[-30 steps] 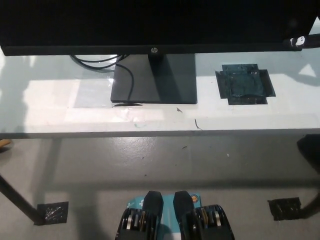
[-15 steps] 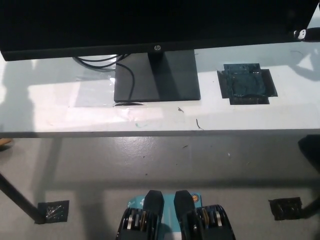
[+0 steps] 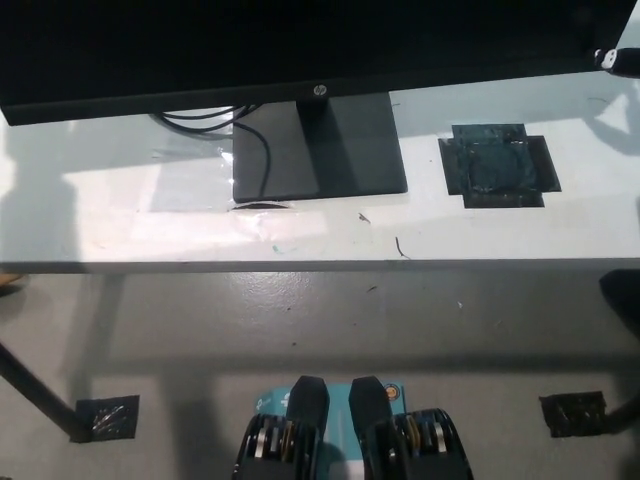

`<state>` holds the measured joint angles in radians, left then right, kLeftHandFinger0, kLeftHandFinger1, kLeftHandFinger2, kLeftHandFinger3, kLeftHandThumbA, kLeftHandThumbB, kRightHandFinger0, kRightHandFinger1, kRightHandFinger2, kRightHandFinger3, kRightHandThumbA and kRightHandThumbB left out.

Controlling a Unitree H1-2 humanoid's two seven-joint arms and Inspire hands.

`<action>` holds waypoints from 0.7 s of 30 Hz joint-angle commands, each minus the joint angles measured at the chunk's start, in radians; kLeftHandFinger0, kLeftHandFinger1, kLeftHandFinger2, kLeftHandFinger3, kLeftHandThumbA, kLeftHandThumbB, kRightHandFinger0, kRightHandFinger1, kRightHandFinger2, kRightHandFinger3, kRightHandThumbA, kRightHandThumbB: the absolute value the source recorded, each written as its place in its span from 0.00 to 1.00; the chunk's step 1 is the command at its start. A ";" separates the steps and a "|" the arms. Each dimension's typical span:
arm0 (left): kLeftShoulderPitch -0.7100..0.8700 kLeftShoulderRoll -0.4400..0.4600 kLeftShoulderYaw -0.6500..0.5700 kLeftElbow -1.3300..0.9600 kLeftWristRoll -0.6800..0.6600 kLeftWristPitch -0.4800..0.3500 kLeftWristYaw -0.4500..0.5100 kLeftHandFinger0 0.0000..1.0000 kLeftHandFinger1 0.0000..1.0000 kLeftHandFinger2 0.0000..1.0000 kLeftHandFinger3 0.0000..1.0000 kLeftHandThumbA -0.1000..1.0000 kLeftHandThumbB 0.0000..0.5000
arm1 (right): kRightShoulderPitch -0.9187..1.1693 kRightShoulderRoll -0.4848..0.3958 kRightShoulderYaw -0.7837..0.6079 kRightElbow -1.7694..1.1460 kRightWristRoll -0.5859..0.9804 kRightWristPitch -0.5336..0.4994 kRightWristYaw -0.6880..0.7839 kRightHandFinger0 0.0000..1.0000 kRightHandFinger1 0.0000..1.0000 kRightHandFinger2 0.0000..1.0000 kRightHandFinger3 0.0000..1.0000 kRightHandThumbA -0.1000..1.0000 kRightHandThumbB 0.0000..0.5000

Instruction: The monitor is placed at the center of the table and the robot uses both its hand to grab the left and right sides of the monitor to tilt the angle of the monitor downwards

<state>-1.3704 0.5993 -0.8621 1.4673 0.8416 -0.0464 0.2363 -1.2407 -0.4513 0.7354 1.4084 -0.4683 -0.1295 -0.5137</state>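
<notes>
The black monitor (image 3: 300,45) fills the top of the head view, its lower bezel slanting up toward the right. Its flat black stand base (image 3: 320,150) sits on the white table (image 3: 150,215). At the monitor's right end, in the upper right corner, only a small black and white bit of my right hand (image 3: 610,58) shows. Whether it grips the screen is hidden. My white left hand is out of the picture.
Black cables (image 3: 200,118) run behind the stand on its left. A dark tape patch (image 3: 498,165) lies on the table to the right of the base. Below the table's front edge are grey floor, a table leg (image 3: 35,395) and a taped floor mark (image 3: 572,412).
The picture has shifted slightly. The monitor's right lower edge and the bit of right hand have risen toward the top right corner, so the bezel slants more.
</notes>
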 commanded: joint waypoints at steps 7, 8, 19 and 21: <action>0.293 0.094 0.566 -0.346 -0.534 -0.219 -0.237 1.00 1.00 1.00 1.00 0.86 0.80 | 0.359 -0.169 -0.324 -0.638 0.270 -0.293 0.214 1.00 1.00 1.00 1.00 0.96 1.00; 0.360 0.112 0.593 -0.461 -0.554 -0.173 -0.262 1.00 1.00 1.00 1.00 0.96 0.72 | 0.397 -0.184 -0.348 -0.698 0.290 -0.279 0.230 1.00 1.00 1.00 1.00 0.96 1.00; 0.903 0.269 0.839 -1.226 -0.616 -0.053 -0.280 1.00 1.00 1.00 1.00 1.00 0.45 | 0.737 -0.412 -0.584 -1.235 0.194 -0.107 0.202 1.00 1.00 1.00 1.00 0.90 0.97; 0.913 0.264 0.858 -1.242 -0.612 -0.045 -0.292 1.00 1.00 1.00 1.00 1.00 0.45 | 0.745 -0.407 -0.602 -1.245 0.191 -0.103 0.214 1.00 1.00 1.00 1.00 0.90 0.97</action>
<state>-0.6437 0.6564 -0.2651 0.7949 0.5386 -0.0806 0.0870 -0.6009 -0.5890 0.3741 0.6506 -0.3450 -0.2091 -0.3813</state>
